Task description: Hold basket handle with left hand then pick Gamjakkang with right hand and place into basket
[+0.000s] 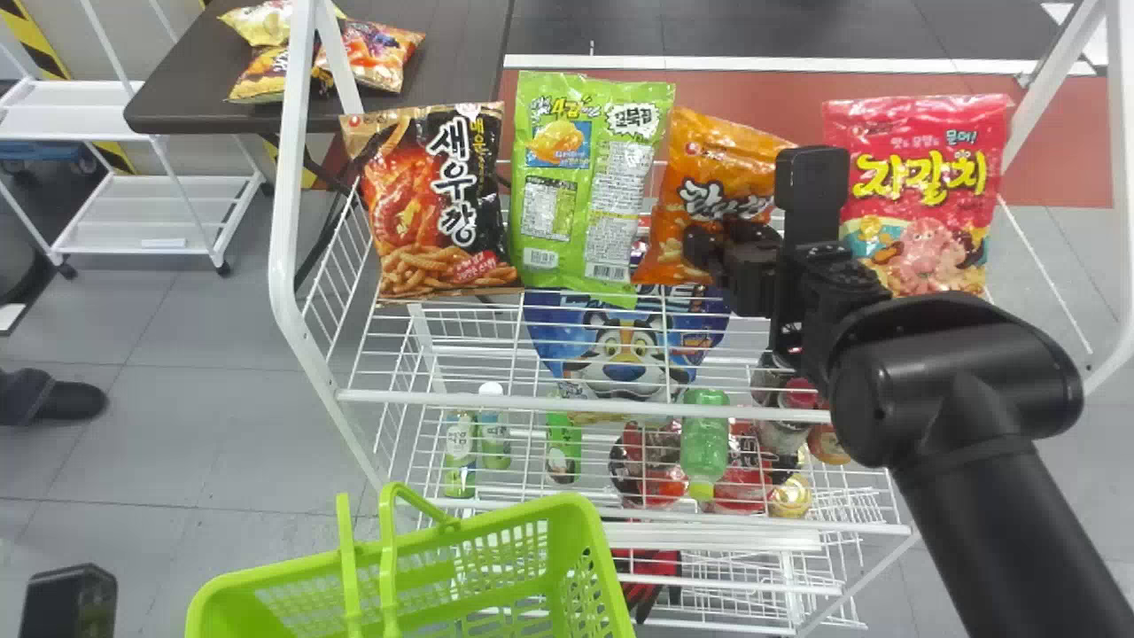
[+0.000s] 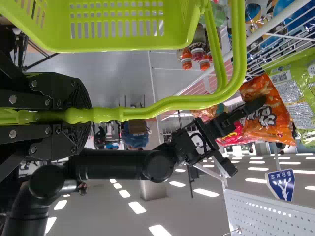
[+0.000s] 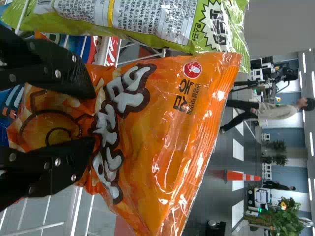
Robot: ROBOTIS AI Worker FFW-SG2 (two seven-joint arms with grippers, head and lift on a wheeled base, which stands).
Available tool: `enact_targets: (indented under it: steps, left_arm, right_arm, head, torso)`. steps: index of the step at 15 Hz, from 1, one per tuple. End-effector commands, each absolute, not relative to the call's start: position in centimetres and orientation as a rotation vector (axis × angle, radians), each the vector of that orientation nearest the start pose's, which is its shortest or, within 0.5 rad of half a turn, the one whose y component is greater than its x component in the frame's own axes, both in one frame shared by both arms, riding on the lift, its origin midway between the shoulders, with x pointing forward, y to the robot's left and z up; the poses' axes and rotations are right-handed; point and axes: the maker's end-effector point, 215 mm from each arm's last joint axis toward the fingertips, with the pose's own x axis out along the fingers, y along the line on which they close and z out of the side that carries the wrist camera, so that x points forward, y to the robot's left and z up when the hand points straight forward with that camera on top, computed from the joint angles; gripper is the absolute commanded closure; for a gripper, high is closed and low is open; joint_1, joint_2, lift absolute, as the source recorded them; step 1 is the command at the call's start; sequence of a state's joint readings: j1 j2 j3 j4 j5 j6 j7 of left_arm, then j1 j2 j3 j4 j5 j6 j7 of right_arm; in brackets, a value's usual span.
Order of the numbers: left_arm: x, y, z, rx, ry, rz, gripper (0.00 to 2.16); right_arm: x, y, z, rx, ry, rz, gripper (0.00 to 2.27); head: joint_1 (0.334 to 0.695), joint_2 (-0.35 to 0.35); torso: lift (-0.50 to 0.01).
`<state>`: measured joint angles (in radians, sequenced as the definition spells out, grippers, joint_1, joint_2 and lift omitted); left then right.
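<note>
Clearly, the right fingers (image 3: 69,73) stand parted across the lower front of the orange bag (image 3: 162,128), whose long axis runs upright, top leaning right, on the rack (image 1: 443,400); the left fingers (image 2: 54,88) clench the basket handle (image 2: 197,102), nearly shut.

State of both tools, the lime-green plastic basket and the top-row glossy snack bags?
Basket, handles raised
Left tool, shut on the handles
Orange bag, tilted
Right tool, at the orange bag, grip unclear
Black-and-red bag, upright
Lime-green bag, upright, showing its back
Pinkish-red bag, upright
</note>
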<state>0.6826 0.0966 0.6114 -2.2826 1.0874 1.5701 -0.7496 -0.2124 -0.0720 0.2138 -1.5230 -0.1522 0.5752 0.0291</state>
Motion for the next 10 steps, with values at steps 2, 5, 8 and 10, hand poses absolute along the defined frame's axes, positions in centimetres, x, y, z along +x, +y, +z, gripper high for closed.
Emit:
enact_targets:
  steps: [2, 5, 8, 10]
  left_arm:
    - [18.4, 15.3, -35.7, -1.149, 0.927, -0.829, 2.15]
    - [18.4, 15.4, -35.7, -1.152, 0.927, -0.827, 2.15]
    - [18.4, 15.4, -35.7, -1.155, 0.925, -0.827, 2.15]
    - [18.4, 15.4, -35.7, -1.158, 0.924, -0.829, 2.15]
  right_arm:
    - [61.0, -11.9, -39.9, -0.005, 0.385, 0.253, 2.25]
    - [59.4, -12.5, -37.3, -0.020, 0.337, 0.237, 2.25]
    - [57.5, -14.4, -36.1, -0.087, 0.353, 0.172, 2.25]
    - [55.7, -15.1, -35.8, -0.092, 0.396, 0.157, 2.25]
  head:
    - [0.695, 0.045]
    - [0.695, 0.048]
    - [0.695, 0.037]
    - [0.695, 0.023]
  torso:
    - [-0.018]
    - [-0.018]
    - [-0.018]
    - [-0.018]
